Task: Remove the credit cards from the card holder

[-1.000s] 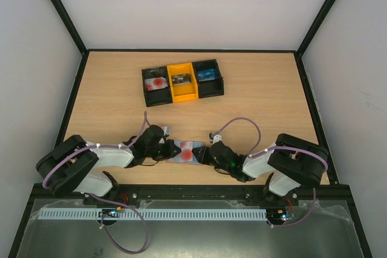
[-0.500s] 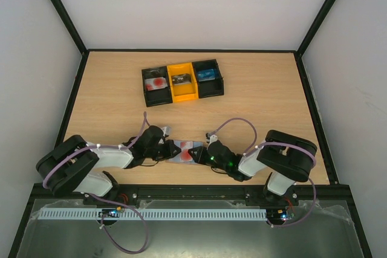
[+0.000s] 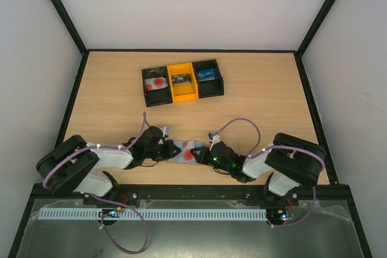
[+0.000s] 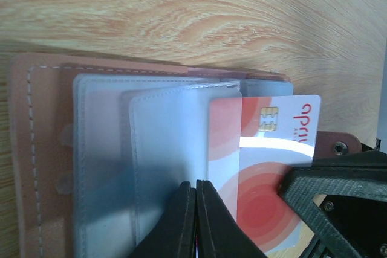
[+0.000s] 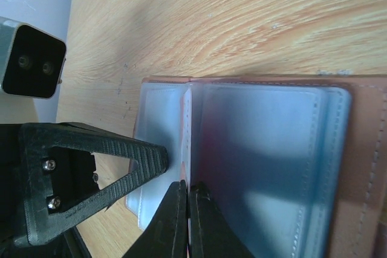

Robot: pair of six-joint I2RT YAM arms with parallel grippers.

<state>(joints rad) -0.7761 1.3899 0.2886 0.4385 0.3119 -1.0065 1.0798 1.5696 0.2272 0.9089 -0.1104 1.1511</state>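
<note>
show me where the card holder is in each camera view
top external: card holder near the table's front edge, centre, between the left pincer and right pincer.
left wrist: fills the left and middle, brown border at the left.
right wrist: fills the centre and right, brown border at the right.
shared landmark: the light wood table beyond it in every view.

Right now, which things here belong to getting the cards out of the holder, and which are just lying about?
In the job:
card holder, lying open
credit card, partly out of a sleeve
left gripper and right gripper, jaws shut at the holder

Lying about:
black-and-yellow tray, farther back, untouched
</note>
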